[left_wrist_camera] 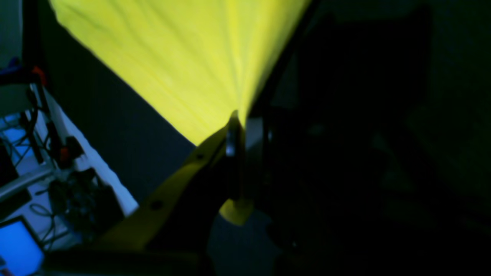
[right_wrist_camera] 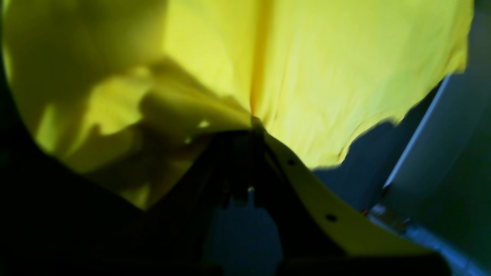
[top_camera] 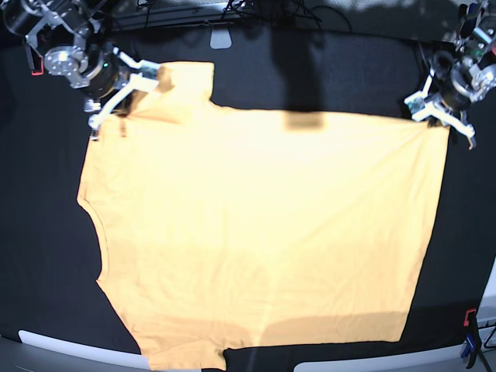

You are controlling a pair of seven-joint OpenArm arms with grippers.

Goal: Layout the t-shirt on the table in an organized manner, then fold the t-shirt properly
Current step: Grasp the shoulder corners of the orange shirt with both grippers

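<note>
The pale orange-yellow t-shirt (top_camera: 256,225) lies spread almost flat across the black table (top_camera: 325,77), neckline toward the view's left and hem toward its right. My left gripper (top_camera: 440,120) is at the far right corner of the hem, shut on the cloth. In the left wrist view the t-shirt (left_wrist_camera: 184,57) fans out taut from the pinched gripper (left_wrist_camera: 234,117). My right gripper (top_camera: 124,94) is at the far left, at the sleeve and shoulder. In the right wrist view the t-shirt (right_wrist_camera: 326,76) gathers in folds into the closed gripper (right_wrist_camera: 253,123).
A red-and-black clamp (top_camera: 468,319) sits at the table's near right edge. A small white object (top_camera: 221,39) lies at the far edge. Cables and a lit screen (left_wrist_camera: 19,245) are beyond the table edge in the left wrist view.
</note>
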